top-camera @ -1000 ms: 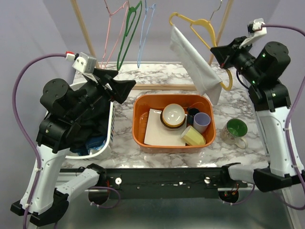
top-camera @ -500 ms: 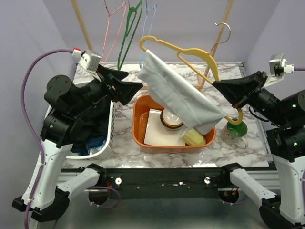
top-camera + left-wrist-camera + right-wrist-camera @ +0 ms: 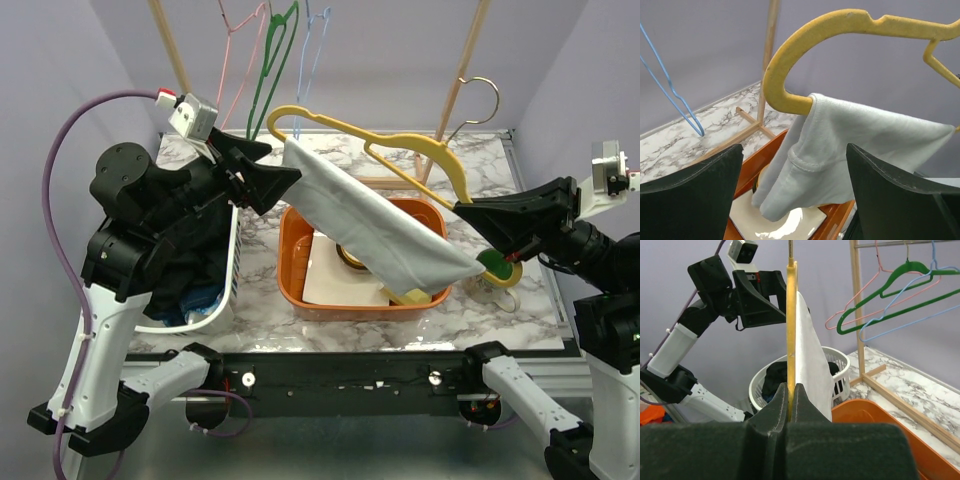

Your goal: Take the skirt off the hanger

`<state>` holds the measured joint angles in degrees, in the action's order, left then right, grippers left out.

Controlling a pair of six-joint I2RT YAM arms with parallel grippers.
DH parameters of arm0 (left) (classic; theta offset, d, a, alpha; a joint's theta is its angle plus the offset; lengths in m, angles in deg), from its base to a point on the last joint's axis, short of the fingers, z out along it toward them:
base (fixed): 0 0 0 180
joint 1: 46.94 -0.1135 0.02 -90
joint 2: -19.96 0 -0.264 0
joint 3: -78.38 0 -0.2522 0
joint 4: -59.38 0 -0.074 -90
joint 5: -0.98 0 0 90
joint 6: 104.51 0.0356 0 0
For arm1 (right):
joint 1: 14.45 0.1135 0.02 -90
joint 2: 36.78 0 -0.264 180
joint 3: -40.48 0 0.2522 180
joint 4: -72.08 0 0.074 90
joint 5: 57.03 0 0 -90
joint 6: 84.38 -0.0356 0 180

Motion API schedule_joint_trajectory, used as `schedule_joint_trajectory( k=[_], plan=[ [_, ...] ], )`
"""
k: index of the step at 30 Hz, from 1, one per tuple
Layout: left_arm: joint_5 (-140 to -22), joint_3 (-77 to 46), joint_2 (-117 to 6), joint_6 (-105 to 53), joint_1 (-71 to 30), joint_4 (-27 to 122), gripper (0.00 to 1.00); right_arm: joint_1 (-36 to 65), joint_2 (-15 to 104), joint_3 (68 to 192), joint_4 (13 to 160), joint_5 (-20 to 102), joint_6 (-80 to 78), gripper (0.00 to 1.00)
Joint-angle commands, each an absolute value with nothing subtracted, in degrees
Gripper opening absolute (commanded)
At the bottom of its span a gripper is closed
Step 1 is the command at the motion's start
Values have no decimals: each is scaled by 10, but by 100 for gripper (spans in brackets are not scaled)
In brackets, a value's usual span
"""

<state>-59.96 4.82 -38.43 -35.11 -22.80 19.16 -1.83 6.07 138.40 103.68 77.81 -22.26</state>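
Observation:
A pale grey skirt (image 3: 375, 225) hangs over the lower bar of a yellow hanger (image 3: 400, 146), held in the air above the orange tub. My right gripper (image 3: 470, 208) is shut on the hanger's right end; in the right wrist view the yellow bar (image 3: 791, 320) rises from between the closed jaws with the skirt (image 3: 812, 360) beside it. My left gripper (image 3: 292, 180) is open, its tips at the skirt's upper left end. In the left wrist view the skirt's hem (image 3: 810, 155) and the hanger's curved end (image 3: 785, 70) lie between the wide-open fingers (image 3: 890, 190), apart from them.
An orange tub (image 3: 300, 285) holds a white plate, a bowl and cups. A white laundry basket (image 3: 228, 290) with dark clothes stands at left. A green mug (image 3: 497, 275) stands at right. A wooden rack (image 3: 465, 75) carries pink, green and blue hangers (image 3: 270, 70).
My right arm has swung the hanger and skirt off the rack, forward and left, rising a little over the tub. My left gripper barely moved; the skirt's left end came to it.

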Motion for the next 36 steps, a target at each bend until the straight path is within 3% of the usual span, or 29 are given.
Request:
schedule_joint_trajectory(
  k=[1,4,6,11,12,17,18,28,36],
  plan=[
    [-556,37,-373,-344,-225,197,89,-21,52,1393,969,792,-263,1],
    [-537,34,-374,-351,-225,201,82,-22,53,1390,955,780,-273,1],
    [-520,29,-373,-360,-225,210,70,-21,52,1389,952,769,-273,1],
    [-489,7,-366,-389,-225,254,51,-21,58,1384,927,764,-289,1],
    [-484,4,-365,-397,-225,258,42,-21,59,1383,925,763,-290,1],
    [-455,-6,-366,-428,-225,298,15,-22,58,1375,917,746,-288,1],
    [-454,-4,-366,-431,-225,299,1,-22,56,1371,919,739,-283,1],
    [-525,26,-349,-401,-225,236,0,-22,38,1339,947,546,-208,1],
    [-575,67,-315,-401,-225,226,0,-21,15,1304,926,475,-188,1]
  ],
)
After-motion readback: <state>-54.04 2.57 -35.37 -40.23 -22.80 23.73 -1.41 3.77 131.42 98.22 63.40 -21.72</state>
